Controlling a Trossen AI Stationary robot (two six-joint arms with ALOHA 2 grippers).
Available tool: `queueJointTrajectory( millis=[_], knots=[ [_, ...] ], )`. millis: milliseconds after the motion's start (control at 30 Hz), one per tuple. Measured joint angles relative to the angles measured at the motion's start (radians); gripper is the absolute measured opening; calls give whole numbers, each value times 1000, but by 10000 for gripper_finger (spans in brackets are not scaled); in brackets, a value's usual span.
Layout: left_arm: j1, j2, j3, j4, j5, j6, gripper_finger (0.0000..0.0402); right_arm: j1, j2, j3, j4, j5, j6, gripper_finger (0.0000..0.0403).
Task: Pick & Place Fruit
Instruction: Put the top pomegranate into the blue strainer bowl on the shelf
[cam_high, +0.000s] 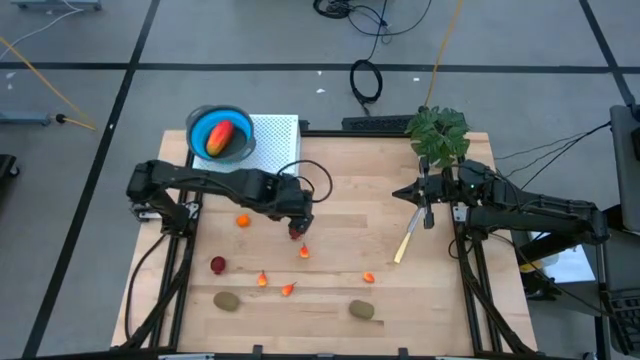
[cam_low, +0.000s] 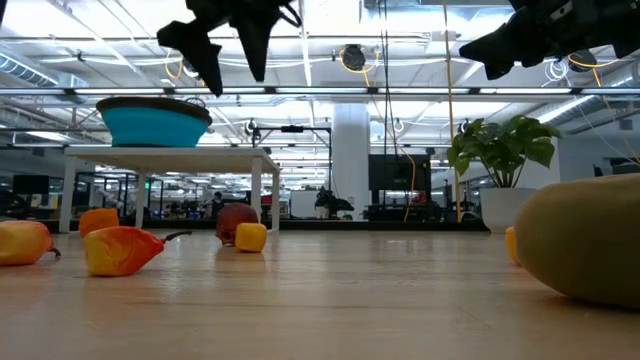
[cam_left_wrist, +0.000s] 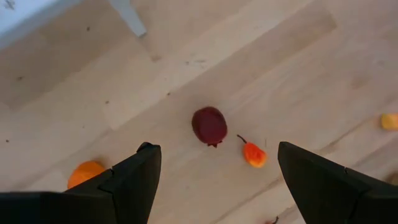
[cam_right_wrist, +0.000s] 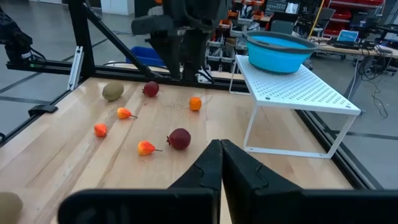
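My left gripper hangs open above the table's middle, pointing steeply down. A dark red ball rests on the wood below and between its fingers, untouched. Beside the ball lie a tiny orange-red bit and a small orange ball. A second dark red ball, more orange-red bits and two kiwi ovals lie toward the near edge. The red-orange oval sits in the blue bowl. My right gripper waits shut and level at the right.
The blue bowl stands on a white perforated rack at the far left. A pale yellow stick lies below my right gripper. A leafy green plant stands at the far right corner. Bare wood lies between the fruits and the stick.
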Motion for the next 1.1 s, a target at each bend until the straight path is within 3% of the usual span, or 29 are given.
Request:
queueJointTrajectory(
  millis=[467, 1100],
  knots=[
    [1, 81, 0, 52, 27, -76, 321, 0, -71, -1, -112, 2, 0, 0],
    [6, 185, 0, 103, 30, -189, 321, 0, -383, -164, -113, 7, 77, 0]
  ],
)
